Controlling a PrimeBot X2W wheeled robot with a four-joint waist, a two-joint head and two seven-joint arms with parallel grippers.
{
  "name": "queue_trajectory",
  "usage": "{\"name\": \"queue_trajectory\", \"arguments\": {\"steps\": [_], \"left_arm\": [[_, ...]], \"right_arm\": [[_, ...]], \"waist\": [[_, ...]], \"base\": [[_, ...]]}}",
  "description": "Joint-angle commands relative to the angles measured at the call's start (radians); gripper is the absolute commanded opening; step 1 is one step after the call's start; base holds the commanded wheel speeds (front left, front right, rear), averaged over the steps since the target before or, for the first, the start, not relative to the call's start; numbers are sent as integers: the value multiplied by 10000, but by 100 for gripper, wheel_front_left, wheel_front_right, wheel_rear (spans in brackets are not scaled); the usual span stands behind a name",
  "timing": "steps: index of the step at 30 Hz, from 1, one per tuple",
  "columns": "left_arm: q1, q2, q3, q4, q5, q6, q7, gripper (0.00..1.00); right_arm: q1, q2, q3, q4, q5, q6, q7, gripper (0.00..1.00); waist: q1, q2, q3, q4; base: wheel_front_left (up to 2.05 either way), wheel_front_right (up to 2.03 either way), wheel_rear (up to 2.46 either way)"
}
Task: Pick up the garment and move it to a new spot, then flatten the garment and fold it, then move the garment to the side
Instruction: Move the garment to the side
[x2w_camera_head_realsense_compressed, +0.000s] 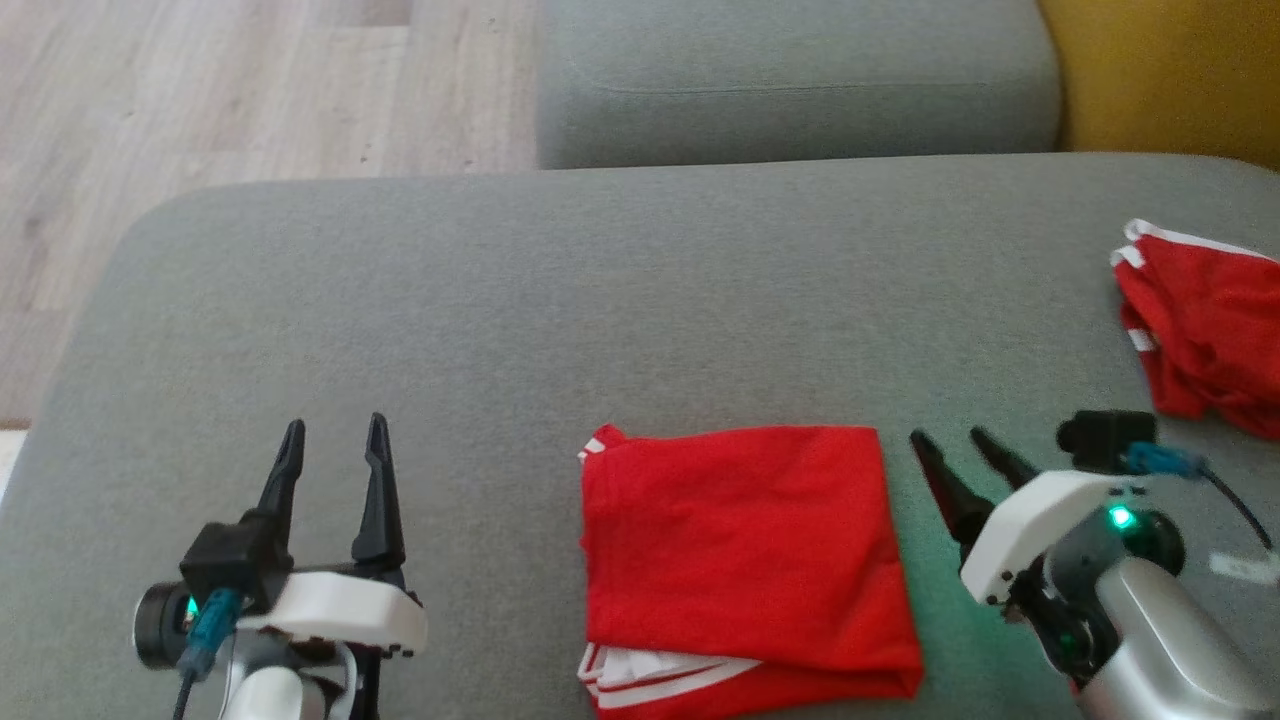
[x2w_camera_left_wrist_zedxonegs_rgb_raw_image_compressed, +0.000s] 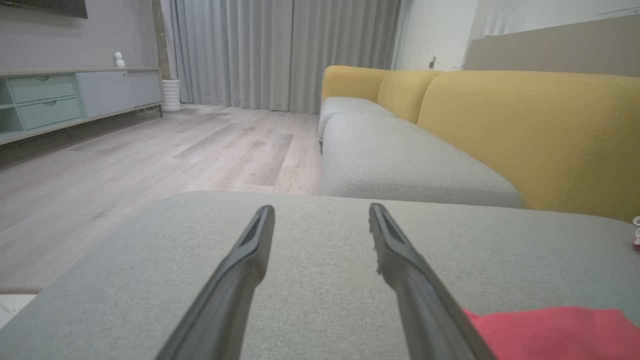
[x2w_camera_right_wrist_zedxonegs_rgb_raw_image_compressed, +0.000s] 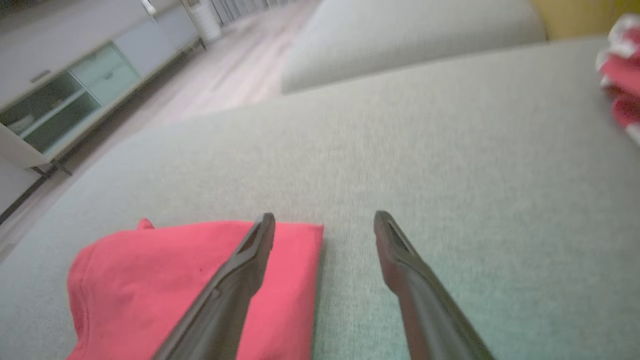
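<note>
The garment (x2w_camera_head_realsense_compressed: 740, 540) is red with white stripes at its edge. The sofa seat (x2w_camera_head_realsense_compressed: 600, 300) is grey, its backrest (x2w_camera_head_realsense_compressed: 1170, 70) yellow. My left tool (x2w_camera_head_realsense_compressed: 335, 422) and right tool (x2w_camera_head_realsense_compressed: 945, 433) are black-fingered.

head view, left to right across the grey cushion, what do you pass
left gripper → folded red garment → right gripper → bunched red garment at the right edge
</note>
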Motion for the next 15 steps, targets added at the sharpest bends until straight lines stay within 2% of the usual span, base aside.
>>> {"name": "queue_trajectory", "arguments": {"steps": [1,10,13,14,15], "left_arm": [[-490,16,296,-284,60,-11,-120,100],[-522,16,211,-217,61,21,-120,100],[-490,16,227,-219,65,26,-120,100],[-485,16,226,-218,64,29,-120,100],[-481,16,229,-218,64,33,-120,100]], "right_arm": [[-521,-1,161,105,250,69,486,100],[-1191,758,192,2722,1413,69,3931,100],[-1071,939,271,2803,2027,69,4586,100],[-1036,926,328,2782,2133,69,4716,96],[-1018,893,362,2747,2208,69,4756,43]], "waist": [[0,0,35,188],[0,0,172,960],[0,0,217,1041],[0,0,229,1054],[0,0,238,1057]], "base": [[0,0,0],[0,0,0],[0,0,0],[0,0,0],[0,0,0]]}}
